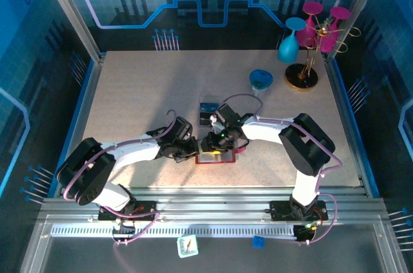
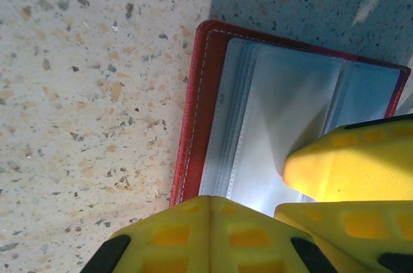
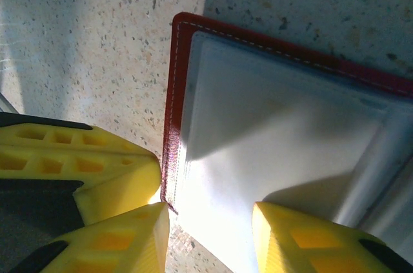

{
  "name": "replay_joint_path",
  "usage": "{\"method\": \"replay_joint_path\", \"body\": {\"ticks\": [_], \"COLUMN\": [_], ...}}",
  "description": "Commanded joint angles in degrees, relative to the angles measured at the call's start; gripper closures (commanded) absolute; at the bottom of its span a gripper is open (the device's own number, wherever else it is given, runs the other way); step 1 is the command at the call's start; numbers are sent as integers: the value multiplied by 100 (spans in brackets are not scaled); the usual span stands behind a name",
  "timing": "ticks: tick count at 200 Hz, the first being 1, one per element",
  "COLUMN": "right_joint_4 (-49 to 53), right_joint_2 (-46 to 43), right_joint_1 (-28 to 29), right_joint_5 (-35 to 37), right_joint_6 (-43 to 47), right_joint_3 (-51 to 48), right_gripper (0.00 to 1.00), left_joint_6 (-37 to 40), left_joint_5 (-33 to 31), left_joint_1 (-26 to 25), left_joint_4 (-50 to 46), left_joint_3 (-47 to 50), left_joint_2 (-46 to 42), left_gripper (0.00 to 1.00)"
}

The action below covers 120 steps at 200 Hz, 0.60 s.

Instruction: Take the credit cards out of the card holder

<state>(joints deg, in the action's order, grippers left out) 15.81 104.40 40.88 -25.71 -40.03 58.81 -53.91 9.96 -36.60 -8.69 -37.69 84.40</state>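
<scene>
Closest to the lens in the left wrist view are the yellow fingers of the left tool [image 2: 271,221]. They are clenched tip to tip, right over the near edge of the card holder [image 2: 193,99]. Whether a pocket leaf is nipped between them I cannot tell. Just beyond them, one yellow finger of the right tool [image 3: 210,216] rests on the pale inner pockets.

In the right wrist view that tool's jaws stand apart, released. One finger [image 3: 303,237] is on the pale pocket leaf and the other sits off the red stitched border over the table [image 1: 142,86], so the holder's edge and corner lie in the gap. The left tool's fingers sit just beside that same edge.

The card holder lies open and flat, red cover down. Its stack of bluish-grey pocket leaves faces up, and the spine fold runs across the leaves.

From above, both arms reach inward and meet over the holder, which sits near the front middle of the table. Just past it, beside the right arm's wrist, the credit cards [image 1: 207,111] lie on the table, one blue-and-white and one dark.

Farther back on the right is a blue dish [image 1: 261,79]. Near the far right corner is a gold stand [image 1: 302,78] carrying pink and blue glasses.
</scene>
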Motion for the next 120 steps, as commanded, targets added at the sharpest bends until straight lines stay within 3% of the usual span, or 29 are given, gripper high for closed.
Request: {"method": "replay_joint_path", "body": {"ticks": [1,120], "right_joint_4": [330,491], "right_joint_2": [24,-241], "right_joint_1": [71,-19], "right_joint_5": [196,375], "right_joint_6": [109,162], "right_joint_3": [98,-57], "right_gripper": [60,60], "left_joint_6": [42,74], "left_joint_5": [77,91], "left_joint_1": [30,30], "left_joint_4": [-80,-144], "left_joint_3": [-63,-141], "left_joint_2": [87,171], "left_gripper": [94,94]}}
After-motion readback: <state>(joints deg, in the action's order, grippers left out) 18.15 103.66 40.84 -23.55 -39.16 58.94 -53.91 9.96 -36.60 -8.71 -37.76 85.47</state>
